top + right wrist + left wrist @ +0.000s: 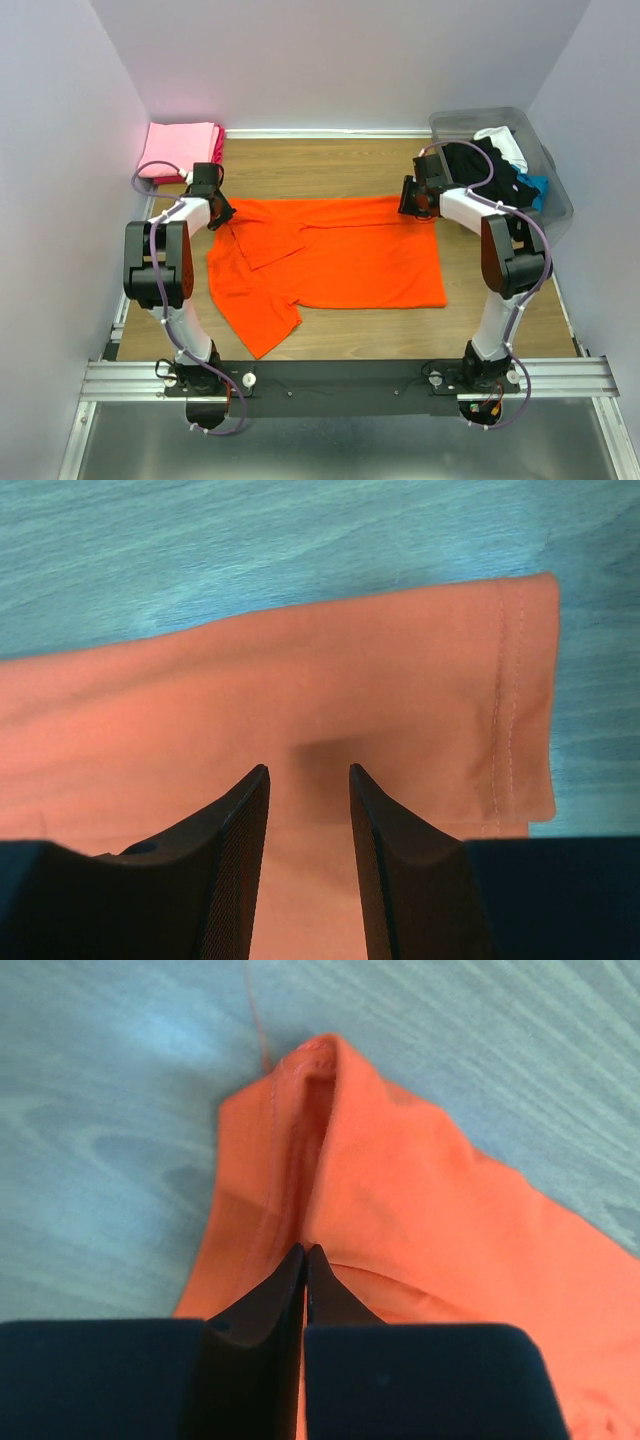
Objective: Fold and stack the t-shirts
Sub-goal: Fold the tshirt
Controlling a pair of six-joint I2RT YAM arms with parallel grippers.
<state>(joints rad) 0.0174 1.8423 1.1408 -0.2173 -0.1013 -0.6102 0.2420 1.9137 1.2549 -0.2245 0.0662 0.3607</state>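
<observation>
The bright orange t-shirt (330, 262) lies spread on the wooden table, with its left side partly folded over. My left gripper (222, 212) is at the shirt's far left corner. In the left wrist view its jaws (305, 1250) are shut on a raised fold of the orange cloth (400, 1190). My right gripper (412, 200) is at the far right corner. In the right wrist view it (308, 770) is open, with its fingers above the flat orange cloth (300, 680) near the hemmed edge.
A folded light pink t-shirt (180, 148) with magenta beneath it lies at the back left corner. The translucent grey bin (545, 190) at the back right holds black (480, 165), white (505, 140) and blue (532, 186) shirts. White walls enclose the table.
</observation>
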